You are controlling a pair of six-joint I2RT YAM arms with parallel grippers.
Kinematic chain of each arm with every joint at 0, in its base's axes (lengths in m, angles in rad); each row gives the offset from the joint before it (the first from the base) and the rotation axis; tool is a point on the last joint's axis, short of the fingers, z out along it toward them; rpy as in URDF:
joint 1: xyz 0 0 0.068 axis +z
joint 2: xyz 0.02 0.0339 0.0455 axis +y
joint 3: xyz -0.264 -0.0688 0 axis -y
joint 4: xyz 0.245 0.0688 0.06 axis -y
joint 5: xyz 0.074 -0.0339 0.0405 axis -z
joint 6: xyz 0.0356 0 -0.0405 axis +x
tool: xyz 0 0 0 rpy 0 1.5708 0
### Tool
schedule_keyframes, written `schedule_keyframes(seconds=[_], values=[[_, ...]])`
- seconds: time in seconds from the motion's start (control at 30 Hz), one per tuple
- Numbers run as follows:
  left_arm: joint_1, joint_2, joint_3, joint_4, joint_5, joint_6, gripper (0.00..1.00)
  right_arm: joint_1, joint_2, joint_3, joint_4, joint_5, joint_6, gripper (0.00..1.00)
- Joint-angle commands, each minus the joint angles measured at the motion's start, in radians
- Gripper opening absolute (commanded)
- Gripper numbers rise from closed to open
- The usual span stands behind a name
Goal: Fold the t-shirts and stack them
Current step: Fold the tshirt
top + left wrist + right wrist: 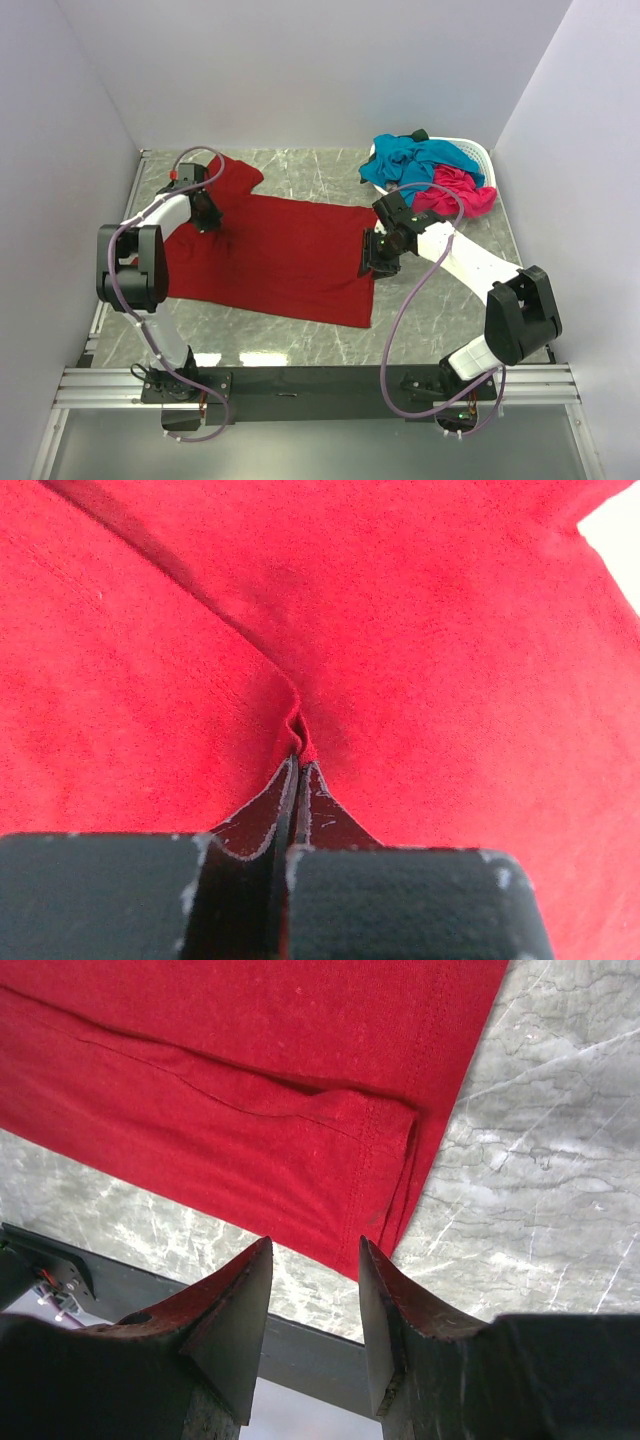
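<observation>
The dark red t-shirt (280, 255) lies spread flat on the marble table. My left gripper (208, 215) is shut on a pinch of its cloth near the left shoulder; the left wrist view shows the red fabric (400, 630) bunched at my closed fingertips (300, 765). My right gripper (378, 262) is open above the shirt's right hem edge; the right wrist view shows the hem corner (385, 1190) just beyond the spread fingers (315, 1250). The teal-blue t-shirt (415, 165) and hot pink t-shirt (460, 192) are heaped at the back right.
A white latticed basket (475, 150) holds the teal and pink shirts at the back right. White walls close in the table on three sides. The black rail with the arm bases (300, 380) runs along the near edge.
</observation>
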Motion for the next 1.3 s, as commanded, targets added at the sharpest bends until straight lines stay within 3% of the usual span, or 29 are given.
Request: schedule_keyframes(seconds=[0.0,0.07,0.1,0.17,0.2,0.3,0.5,0.93,1.27], values=[[-0.017,0.014,0.042,0.007,0.027,0.023,0.03,-0.007,0.001,0.019,-0.005,-0.008,-0.015,0.47],[-0.017,0.012,0.042,0.014,0.028,0.023,0.09,-0.007,0.003,0.019,-0.005,-0.010,-0.017,0.47],[-0.020,0.011,0.045,0.017,0.028,0.023,0.21,-0.005,0.003,0.019,-0.004,-0.010,-0.017,0.47],[-0.025,0.008,0.050,0.017,0.028,0.026,0.32,-0.007,0.007,0.021,-0.004,-0.011,-0.018,0.47],[-0.026,0.006,0.053,0.017,0.042,0.029,0.45,-0.007,0.006,0.021,-0.005,-0.013,-0.018,0.47],[-0.028,-0.014,0.059,0.015,0.044,0.028,0.64,-0.007,0.006,0.022,-0.002,-0.005,-0.018,0.47],[-0.022,-0.071,0.030,0.021,0.039,0.016,0.86,-0.007,0.029,0.055,-0.002,0.031,-0.035,0.47],[0.058,-0.028,-0.157,0.130,0.099,-0.049,0.93,-0.004,0.299,0.232,0.036,0.076,-0.121,0.47],[0.191,-0.061,-0.301,0.192,0.177,-0.050,0.93,0.044,0.411,0.148,0.084,0.093,-0.127,0.46]])
